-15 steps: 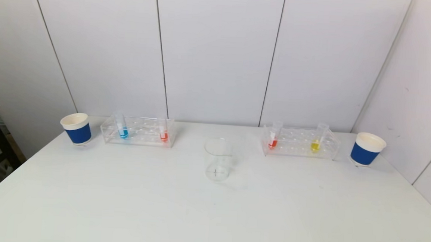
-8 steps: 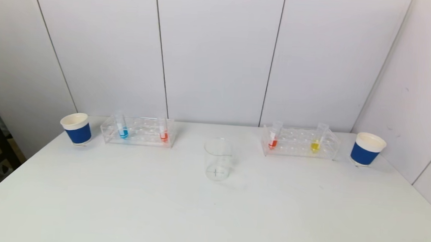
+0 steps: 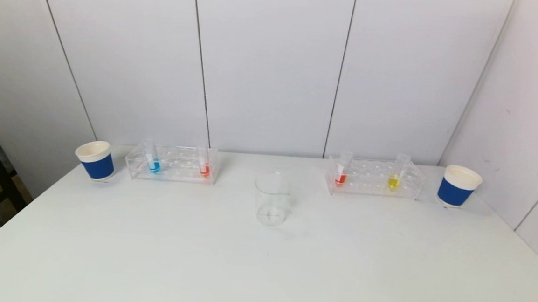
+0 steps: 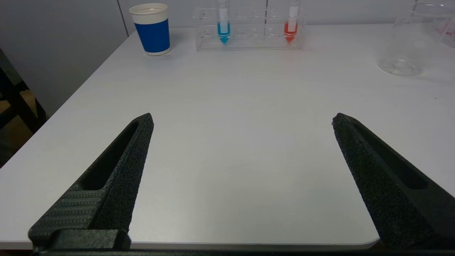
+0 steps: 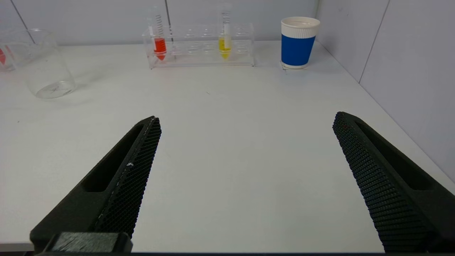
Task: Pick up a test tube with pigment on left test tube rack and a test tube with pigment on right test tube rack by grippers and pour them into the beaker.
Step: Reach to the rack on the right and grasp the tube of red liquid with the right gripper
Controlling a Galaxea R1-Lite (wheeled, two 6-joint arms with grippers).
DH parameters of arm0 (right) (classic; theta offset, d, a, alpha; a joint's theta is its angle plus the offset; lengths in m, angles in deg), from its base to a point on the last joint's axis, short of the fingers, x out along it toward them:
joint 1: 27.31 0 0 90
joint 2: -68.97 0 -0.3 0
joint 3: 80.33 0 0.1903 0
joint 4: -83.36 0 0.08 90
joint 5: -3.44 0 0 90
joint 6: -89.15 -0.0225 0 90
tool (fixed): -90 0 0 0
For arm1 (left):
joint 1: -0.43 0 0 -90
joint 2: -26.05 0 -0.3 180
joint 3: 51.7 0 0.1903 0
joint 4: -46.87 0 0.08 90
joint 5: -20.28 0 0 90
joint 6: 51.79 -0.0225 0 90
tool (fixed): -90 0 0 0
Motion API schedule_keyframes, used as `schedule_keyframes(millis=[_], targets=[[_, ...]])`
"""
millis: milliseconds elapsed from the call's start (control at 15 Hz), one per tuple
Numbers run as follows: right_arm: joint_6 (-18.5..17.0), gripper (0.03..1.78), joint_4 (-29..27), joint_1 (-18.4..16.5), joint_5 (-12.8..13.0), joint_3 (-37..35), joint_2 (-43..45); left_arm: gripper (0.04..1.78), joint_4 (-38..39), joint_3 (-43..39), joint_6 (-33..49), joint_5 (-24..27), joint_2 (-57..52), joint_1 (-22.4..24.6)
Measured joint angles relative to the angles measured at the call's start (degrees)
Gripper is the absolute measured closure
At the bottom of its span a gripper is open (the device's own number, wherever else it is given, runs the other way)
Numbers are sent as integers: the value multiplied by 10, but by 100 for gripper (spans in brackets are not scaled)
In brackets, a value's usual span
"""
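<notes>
Tubes untouched; both end effectors, left [image 4: 241,119] and right [image 5: 247,119], gape wide, and should grip high, upright.

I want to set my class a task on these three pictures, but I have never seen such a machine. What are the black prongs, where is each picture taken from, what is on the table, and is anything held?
It is a two-armed robot. One picture looks down from its head; the other two come from cameras on its wrists. The black prongs are the open left gripper and open right gripper, high over the table's near edge, holding nothing.

On the white table stands an empty beaker. The left rack holds a blue tube and a red tube. The right rack holds a red-orange tube and a yellow tube. A blue paper cup stands at each outer end.
</notes>
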Motion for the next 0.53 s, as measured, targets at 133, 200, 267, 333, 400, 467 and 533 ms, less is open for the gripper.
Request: schedule_keyframes(millis=[133,200,267,333,400,467,533], targets=[[2,5,0,0,0,0,0,6,0,0,0,0,0,0],[3,5,0,0,-1,0,0,6,0,0,0,0,0,0],[8,5,0,0,-3,0,0,6,0,0,0,0,0,0],[15,5,2,0,-5,0,0,6,0,0,0,0,0,0],[21,5,6,0,-7,2,0,6,0,0,0,0,0,0],[23,5,8,0,-12,14,0,6,0,0,0,0,0,0],[23,5,2,0,-19,31,0,6,0,0,0,0,0,0]])
